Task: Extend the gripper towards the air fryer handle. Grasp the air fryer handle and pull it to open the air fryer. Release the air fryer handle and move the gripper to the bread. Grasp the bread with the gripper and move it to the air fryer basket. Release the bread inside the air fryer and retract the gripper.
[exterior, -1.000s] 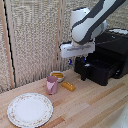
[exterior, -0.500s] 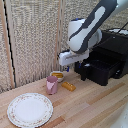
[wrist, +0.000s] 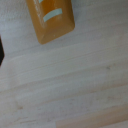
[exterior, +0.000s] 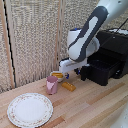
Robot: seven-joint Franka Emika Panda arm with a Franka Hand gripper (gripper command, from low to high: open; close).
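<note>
Exterior view faces the table (exterior: 100,107) from afar; wrist view looks closely down on the bread (wrist: 50,17)

No readable text, label, brand or number shows on anything in either view.

My wrist cam's v. blurry, evenly lit, the bread (wrist: 50,17) soft-edged; ext. view bright, low-res, soft shadows.

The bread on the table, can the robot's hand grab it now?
Probably yes. The gripper hangs close above the bread, which lies bare on the wood. Only the pink cup and a small bowl stand beside it, not over it.
</note>
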